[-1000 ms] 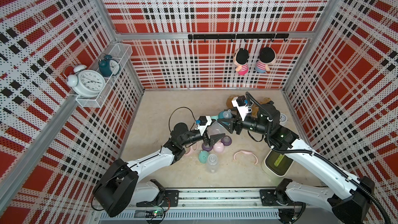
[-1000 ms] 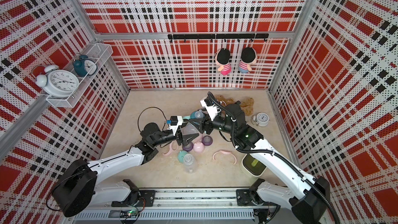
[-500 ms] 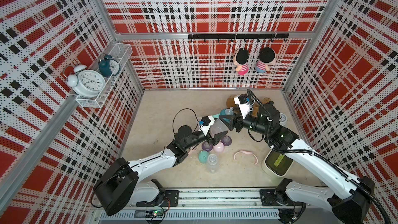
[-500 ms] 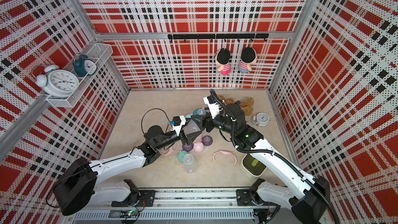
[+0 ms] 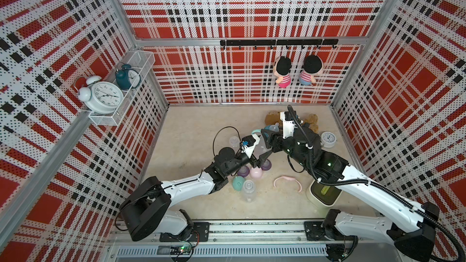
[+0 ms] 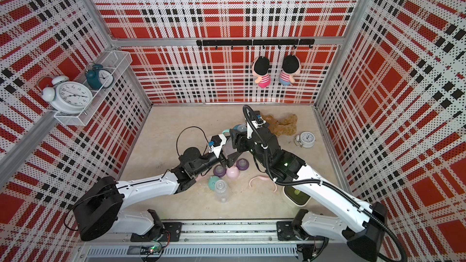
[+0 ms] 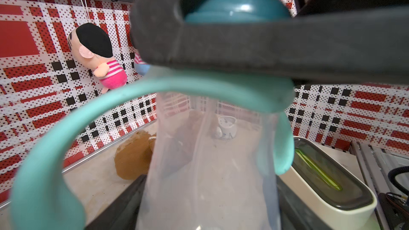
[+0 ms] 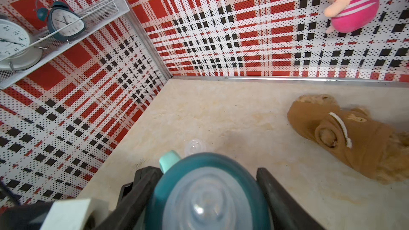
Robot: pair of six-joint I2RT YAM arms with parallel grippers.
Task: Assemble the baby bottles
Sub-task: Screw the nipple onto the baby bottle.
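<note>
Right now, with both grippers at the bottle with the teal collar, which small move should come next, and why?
Probably open the right gripper, turn it back and close on the collar again for another twist: the teal collar with its teat already sits on the bottle above the handle ring, and the left gripper holds the bottle. Whether the collar is fully tight cannot be seen.

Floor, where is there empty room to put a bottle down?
Bare floor lies in the back corner below the clock shelf, and along the front between the standing bottle and the rail. The middle is crowded around the pink cap and purple collars.
</note>
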